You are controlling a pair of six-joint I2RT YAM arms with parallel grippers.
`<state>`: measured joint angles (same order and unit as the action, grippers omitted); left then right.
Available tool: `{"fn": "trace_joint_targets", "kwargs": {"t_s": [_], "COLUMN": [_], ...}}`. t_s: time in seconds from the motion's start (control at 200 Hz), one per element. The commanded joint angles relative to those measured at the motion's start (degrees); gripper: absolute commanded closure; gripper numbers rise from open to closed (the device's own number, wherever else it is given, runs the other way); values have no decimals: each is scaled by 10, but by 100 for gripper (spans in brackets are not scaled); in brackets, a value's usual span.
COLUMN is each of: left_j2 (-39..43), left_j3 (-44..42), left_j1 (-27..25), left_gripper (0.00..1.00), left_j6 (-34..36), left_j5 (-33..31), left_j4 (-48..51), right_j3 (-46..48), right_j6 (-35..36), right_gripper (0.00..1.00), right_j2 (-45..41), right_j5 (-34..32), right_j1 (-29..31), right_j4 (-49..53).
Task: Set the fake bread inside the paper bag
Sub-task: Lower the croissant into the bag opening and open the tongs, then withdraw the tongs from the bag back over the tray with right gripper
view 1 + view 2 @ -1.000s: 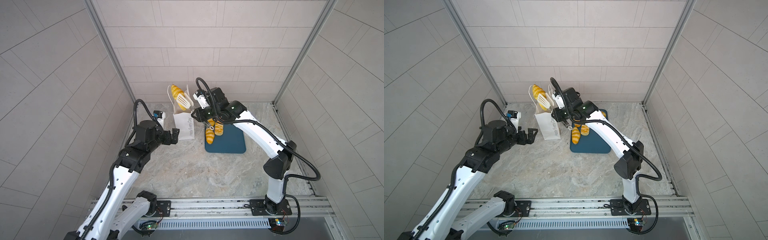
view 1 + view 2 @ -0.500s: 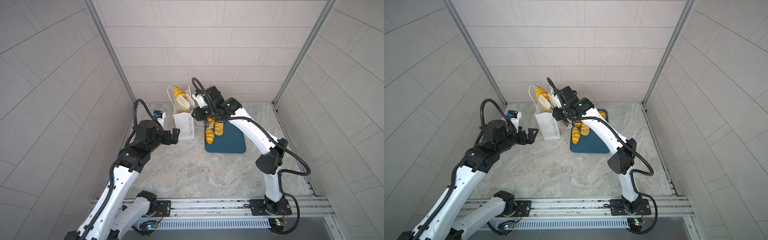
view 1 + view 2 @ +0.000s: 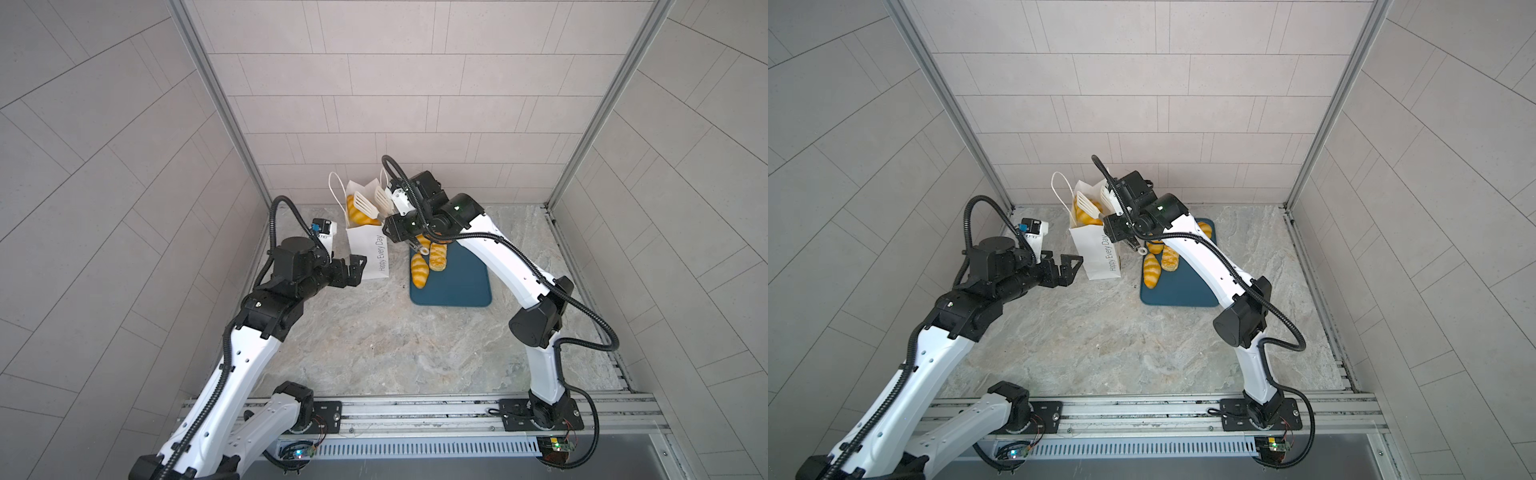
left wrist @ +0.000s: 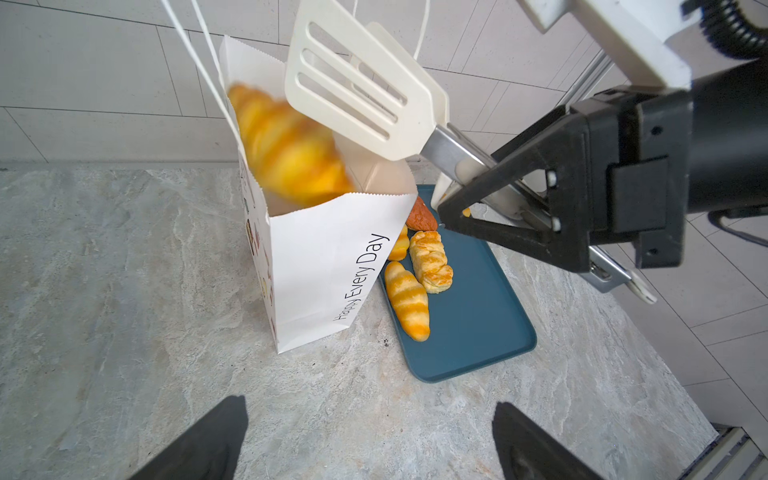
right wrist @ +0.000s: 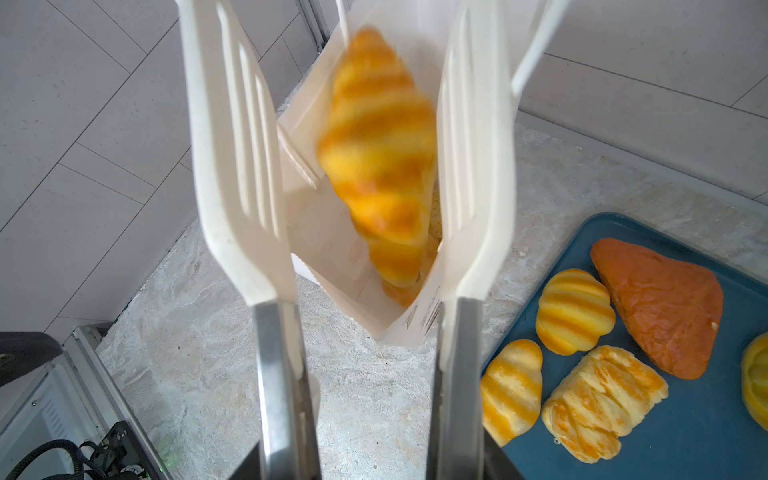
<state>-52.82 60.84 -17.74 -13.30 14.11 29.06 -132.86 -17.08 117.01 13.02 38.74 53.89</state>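
Observation:
The white paper bag (image 3: pixel 368 249) (image 4: pixel 328 266) stands open at the back of the table. My right gripper (image 3: pixel 405 232) (image 5: pixel 370 465) is shut on the handles of white slotted tongs (image 4: pixel 361 95) (image 5: pixel 237 166), whose blades are spread above the bag's mouth. A striped croissant of fake bread (image 5: pixel 378 153) (image 4: pixel 286 153) (image 3: pixel 358 212) is blurred between the blades, half inside the bag and touching neither blade. More fake bread lies on the teal tray (image 3: pixel 461 286): a striped croissant (image 5: pixel 513 390), a twisted roll (image 5: pixel 602 407), a round bun (image 5: pixel 573 316) and an orange triangle (image 5: pixel 660 307). My left gripper (image 3: pixel 353 268) (image 4: pixel 370 440) is open and empty, left of the bag.
The bag's cord handles (image 3: pixel 334 191) stick up by the back wall. The tray (image 4: pixel 478 332) lies right beside the bag's right side. Tiled walls close in at the back and on both sides. Bare marble table (image 3: pixel 374 340) stretches in front of the bag and tray.
The tong blades have spread apart over the bag, and the croissant they held has come free and drops into the bag. The left arm has moved slightly right.

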Motion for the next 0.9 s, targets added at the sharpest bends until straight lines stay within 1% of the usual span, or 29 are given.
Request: {"fn": "trace_joint_targets", "kwargs": {"t_s": [0.0, 0.245, 0.49, 0.751, 0.896], "left_j2": [3, -2, -2, -3, -7], "left_j3": [4, 10, 10, 12, 15], "left_j1": [3, 3, -1, -17, -40], "left_gripper": [0, 0, 0, 0, 0], "left_j6": [-1, -1, -6, -8, -4], "left_j5": [9, 11, 9, -8, -30], "left_j4": [-12, -10, -8, -7, -7], "right_j3": [-19, -19, -9, 86, 155], "right_j6": [4, 18, 47, 58, 52], "right_gripper": [43, 43, 43, 42, 42], "right_j2": [-18, -36, -75, -156, -208], "right_j5": [-6, 8, -3, -51, -100], "right_j1": [1, 7, 10, 10, 10], "right_j4": [-9, -10, 14, -3, -14]}}
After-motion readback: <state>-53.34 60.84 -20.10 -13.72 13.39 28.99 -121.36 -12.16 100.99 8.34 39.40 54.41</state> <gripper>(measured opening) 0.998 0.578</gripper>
